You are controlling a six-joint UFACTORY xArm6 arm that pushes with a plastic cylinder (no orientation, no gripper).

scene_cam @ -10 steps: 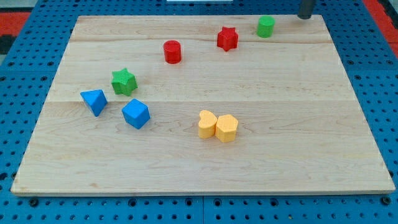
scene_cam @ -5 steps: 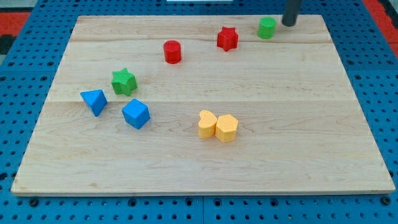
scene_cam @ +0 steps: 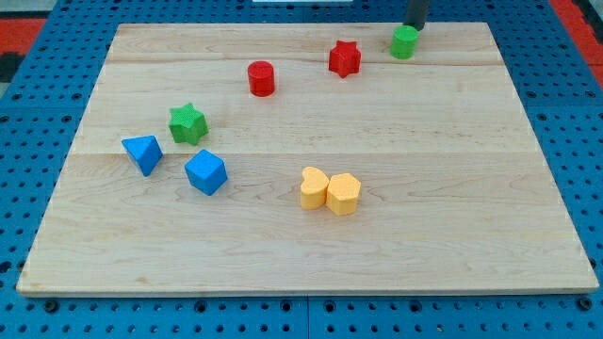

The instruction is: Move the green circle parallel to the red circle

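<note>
The green circle (scene_cam: 403,41) sits near the top edge of the wooden board, right of centre. The red circle (scene_cam: 261,78) stands further left and a little lower. My tip (scene_cam: 414,27) is just above and slightly right of the green circle, touching or nearly touching its top edge. The rod runs up out of the view's top.
A red star (scene_cam: 345,58) lies between the two circles. A green star (scene_cam: 187,123), a blue triangular block (scene_cam: 143,153) and a blue cube (scene_cam: 205,171) sit at the left. Two yellow blocks (scene_cam: 331,191) touch each other at the middle. The board's top edge (scene_cam: 283,24) is close behind the tip.
My tip has moved left along the board's top edge, from the top right corner to just behind the green circle. No block has visibly moved.
</note>
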